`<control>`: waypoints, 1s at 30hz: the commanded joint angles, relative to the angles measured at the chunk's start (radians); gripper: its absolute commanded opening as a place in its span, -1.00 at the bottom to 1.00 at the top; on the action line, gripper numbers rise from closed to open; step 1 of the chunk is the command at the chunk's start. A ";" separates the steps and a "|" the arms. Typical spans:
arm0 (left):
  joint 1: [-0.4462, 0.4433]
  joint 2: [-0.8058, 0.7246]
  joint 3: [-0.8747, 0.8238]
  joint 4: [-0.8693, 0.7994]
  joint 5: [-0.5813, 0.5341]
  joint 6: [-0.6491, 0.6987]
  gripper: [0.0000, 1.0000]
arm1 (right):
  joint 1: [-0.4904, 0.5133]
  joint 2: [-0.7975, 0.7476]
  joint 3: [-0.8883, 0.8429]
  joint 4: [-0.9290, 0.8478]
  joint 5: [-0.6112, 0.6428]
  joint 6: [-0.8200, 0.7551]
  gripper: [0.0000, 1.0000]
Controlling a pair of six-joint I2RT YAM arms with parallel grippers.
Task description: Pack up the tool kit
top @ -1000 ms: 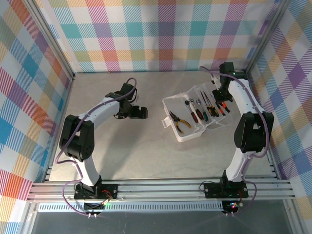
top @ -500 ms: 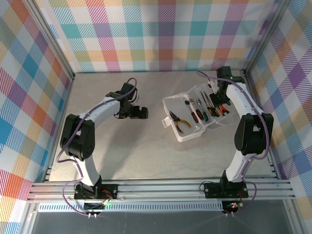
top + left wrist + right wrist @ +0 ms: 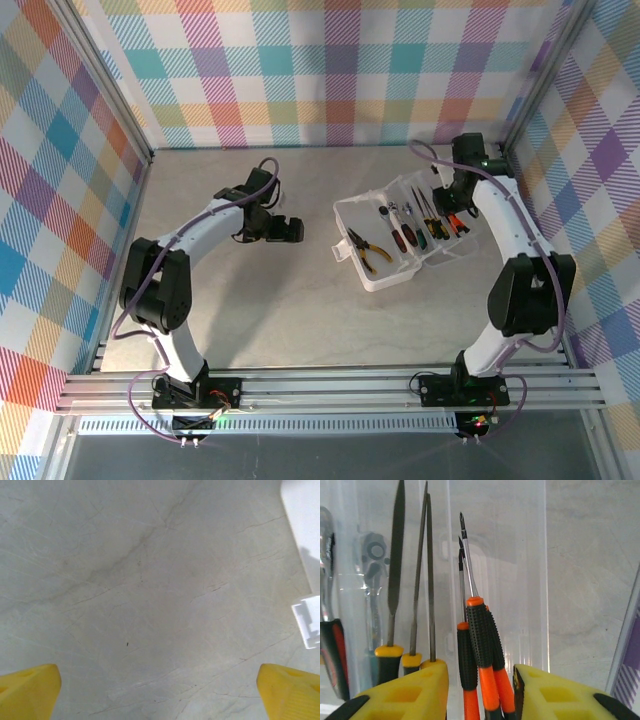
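Translucent white plastic: the tool box point(image 3: 392, 272) lies open on the bench point(image 3: 250, 310), in the right half and nearer the right edge than the left, set askew to the bench edges.

Contents:
- Left compartment: yellow-handled pliers point(image 3: 362, 250), lying flat. Their long axis runs diagonally, with the nose toward the far-left corner and the handles toward the near-right corner.
- Middle: a ratchet point(image 3: 372, 555) and a red-and-black handle point(image 3: 332, 655) beside it.
- Right compartment: files point(image 3: 395, 570) with yellow-and-black handles, then three orange-and-black screwdrivers point(image 3: 480, 645) bunched side by side. All lie parallel, with their tips toward the far edge and their handles toward the near-right corner.

Right jaws: over the right end of the box, above the screwdriver handles. The yellow fingers point(image 3: 410, 695) stand apart, one on each side of the three orange handles. A gap shows between the left finger and the nearest handle. I cannot tell whether the other finger touches a handle.

Left jaws: spread wide and holding nothing. Their fingertips point(image 3: 30, 690) sit at opposite bottom corners of the left wrist view, over bare bench. These jaws sit left of the box and apart from it. One box corner and a latch tab point(image 3: 307, 622) show at the right margin of that view.
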 commanded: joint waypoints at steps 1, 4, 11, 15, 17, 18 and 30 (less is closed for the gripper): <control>-0.013 -0.057 -0.012 -0.031 -0.020 -0.014 0.99 | 0.005 -0.056 -0.023 -0.015 -0.019 0.060 -0.06; -0.015 -0.069 -0.012 -0.055 -0.037 -0.024 0.99 | -0.006 -0.084 -0.038 -0.032 -0.001 0.138 0.28; -0.019 -0.078 -0.008 -0.135 -0.049 -0.078 0.99 | -0.156 -0.094 -0.096 -0.023 -0.186 0.379 0.98; -0.023 -0.089 -0.022 -0.135 -0.056 -0.088 0.99 | -0.252 -0.095 -0.105 0.000 -0.282 0.448 0.98; -0.024 -0.095 -0.038 -0.109 -0.062 -0.088 0.99 | -0.278 -0.083 -0.108 0.012 -0.311 0.472 0.98; -0.024 -0.097 -0.045 -0.098 -0.064 -0.088 0.99 | -0.281 -0.079 -0.116 0.022 -0.314 0.492 0.98; -0.027 -0.131 -0.041 -0.098 -0.042 -0.085 0.99 | -0.444 -0.354 -0.557 0.229 -0.393 0.835 0.70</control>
